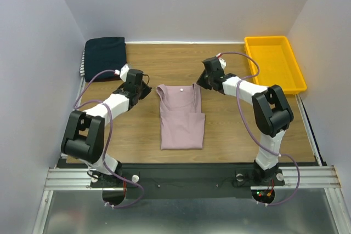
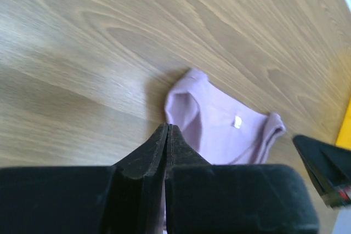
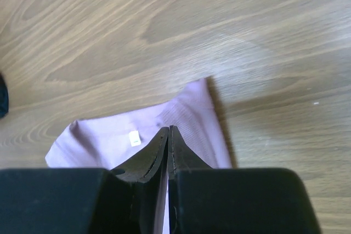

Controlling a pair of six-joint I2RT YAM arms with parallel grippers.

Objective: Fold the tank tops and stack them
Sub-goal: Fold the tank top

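Note:
The pale pink tank top (image 1: pixel 181 116) lies flat in the middle of the table, neck and straps toward the far side. My left gripper (image 1: pixel 147 90) is just left of its left strap, and in the left wrist view that gripper (image 2: pixel 166 126) is shut with its tips at the cloth's edge (image 2: pixel 219 130), nothing between them. My right gripper (image 1: pixel 201 83) is by the right strap; in its wrist view it (image 3: pixel 169 128) is shut above the pink cloth (image 3: pixel 192 108), holding nothing. Folded tank tops (image 1: pixel 104 57) are stacked at the back left, dark navy uppermost, a striped edge (image 1: pixel 83 65) showing.
A yellow plastic tray (image 1: pixel 299 83) stands at the back right. Grey walls close the table on three sides. The arms' bases and a metal rail (image 1: pixel 186 176) line the near edge. Bare wood lies between the pink top and the tray.

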